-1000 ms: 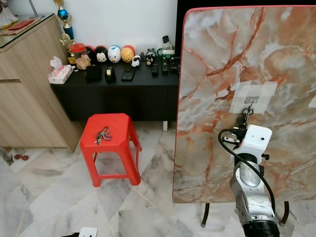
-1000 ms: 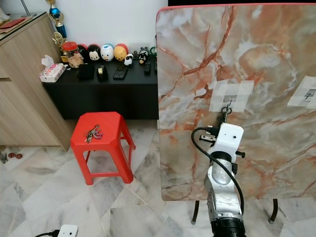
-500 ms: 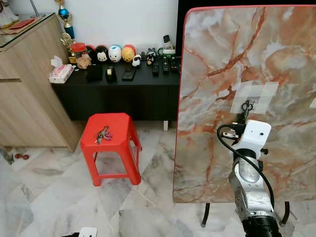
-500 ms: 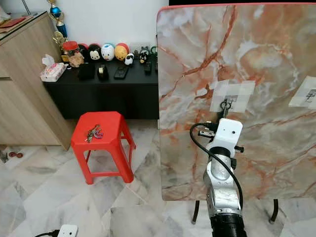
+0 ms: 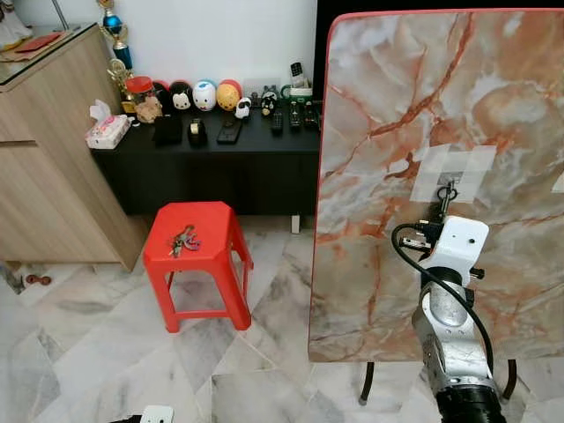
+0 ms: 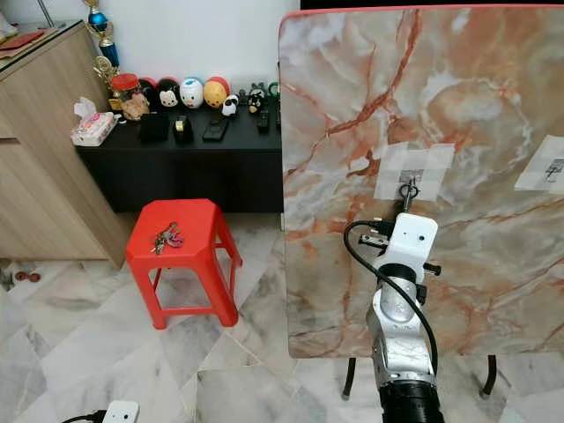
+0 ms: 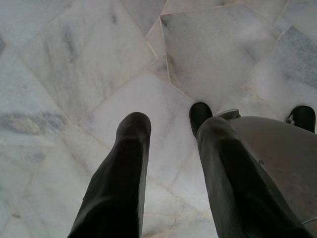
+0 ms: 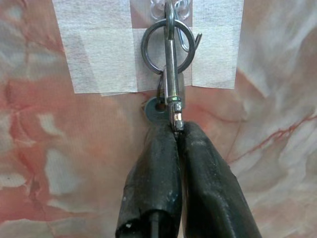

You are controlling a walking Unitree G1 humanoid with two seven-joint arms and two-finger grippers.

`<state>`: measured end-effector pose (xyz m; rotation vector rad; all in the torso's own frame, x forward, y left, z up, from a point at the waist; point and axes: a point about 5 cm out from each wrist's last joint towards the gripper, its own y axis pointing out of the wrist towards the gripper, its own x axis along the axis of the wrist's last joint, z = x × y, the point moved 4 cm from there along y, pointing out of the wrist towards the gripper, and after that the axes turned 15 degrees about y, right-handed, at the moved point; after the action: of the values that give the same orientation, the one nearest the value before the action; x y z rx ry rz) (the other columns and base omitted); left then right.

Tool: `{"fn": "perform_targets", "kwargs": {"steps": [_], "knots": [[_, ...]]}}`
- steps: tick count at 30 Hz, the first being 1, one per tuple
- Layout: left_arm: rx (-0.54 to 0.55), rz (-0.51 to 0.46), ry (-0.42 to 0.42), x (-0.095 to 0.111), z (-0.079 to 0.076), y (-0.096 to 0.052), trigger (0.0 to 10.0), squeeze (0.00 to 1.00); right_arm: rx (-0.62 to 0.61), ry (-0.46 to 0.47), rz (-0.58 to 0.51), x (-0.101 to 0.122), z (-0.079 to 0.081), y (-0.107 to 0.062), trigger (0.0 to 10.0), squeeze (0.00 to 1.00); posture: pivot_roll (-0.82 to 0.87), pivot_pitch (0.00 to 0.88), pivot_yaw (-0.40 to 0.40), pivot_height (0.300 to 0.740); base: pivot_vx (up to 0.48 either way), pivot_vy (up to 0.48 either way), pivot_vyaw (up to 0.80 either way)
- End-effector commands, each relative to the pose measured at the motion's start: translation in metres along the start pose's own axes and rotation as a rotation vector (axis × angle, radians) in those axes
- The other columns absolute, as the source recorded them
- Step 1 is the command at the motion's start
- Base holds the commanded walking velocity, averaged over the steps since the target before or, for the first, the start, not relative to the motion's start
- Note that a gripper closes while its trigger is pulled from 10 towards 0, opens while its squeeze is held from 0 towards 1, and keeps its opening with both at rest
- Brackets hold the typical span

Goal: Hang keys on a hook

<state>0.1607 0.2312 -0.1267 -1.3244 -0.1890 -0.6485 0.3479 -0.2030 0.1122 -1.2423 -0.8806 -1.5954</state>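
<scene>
Steel keys (image 8: 171, 87) sit just past the right gripper (image 8: 176, 130) fingertips, ring seemingly over the hook (image 8: 170, 7); fingers pinched tight on the clip's end.

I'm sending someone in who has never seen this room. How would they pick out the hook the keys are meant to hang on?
Find the big marble-patterned board standing upright at the right of the room. On its face are two patches of white tape; the hook sits in the nearer-to-centre patch, just above the right gripper. Unlike the patch at the board's right edge, this one has a key ring at it.
</scene>
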Motion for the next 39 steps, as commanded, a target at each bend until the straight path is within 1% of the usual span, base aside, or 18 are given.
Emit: {"fn": "perform_targets", "kwargs": {"steps": [1,4,9,17,20,22,33,39], "knots": [[0.001,0.016,0.000,-0.003,0.000,0.000,10.0,0.00,0.003,0.001,-0.013,0.005,0.003,0.004,10.0,0.00,-0.13,0.000,0.010,0.740,0.000,0.000,0.00],[0.001,0.017,0.000,-0.003,0.000,0.000,10.0,0.00,0.004,0.003,-0.013,0.005,0.003,0.004,10.0,0.00,-0.13,0.000,0.010,0.740,0.000,0.000,0.00],[0.001,0.016,0.001,-0.002,0.000,0.000,10.0,0.00,0.030,0.013,-0.006,0.001,0.010,-0.001,10.0,0.00,-0.13,0.000,0.012,0.740,0.000,0.000,0.00],[0.001,0.014,0.001,-0.002,-0.001,0.000,10.0,0.00,0.071,0.014,0.010,-0.003,0.019,-0.004,10.0,0.00,-0.13,0.000,0.009,0.740,0.000,0.000,0.00],[0.001,0.014,0.000,-0.001,-0.001,0.000,10.0,0.00,0.077,0.017,0.008,-0.003,0.021,-0.005,10.0,0.00,-0.13,0.000,0.009,0.740,0.000,0.000,0.00],[0.001,0.014,-0.001,-0.001,-0.001,0.000,10.0,0.00,0.083,0.024,-0.011,0.001,0.023,-0.006,10.0,0.00,-0.13,0.000,0.009,0.740,0.000,0.000,0.00],[-0.003,0.014,0.000,-0.002,-0.001,0.000,10.0,0.00,0.061,0.055,-0.052,0.008,0.021,-0.015,10.0,0.00,-0.14,0.000,0.008,0.740,0.000,0.000,0.00],[-0.003,0.014,-0.001,-0.002,-0.001,0.000,10.0,0.00,0.038,0.059,-0.060,0.010,0.015,-0.017,10.0,0.00,-0.14,0.000,0.008,0.740,0.000,0.000,0.00]]}}
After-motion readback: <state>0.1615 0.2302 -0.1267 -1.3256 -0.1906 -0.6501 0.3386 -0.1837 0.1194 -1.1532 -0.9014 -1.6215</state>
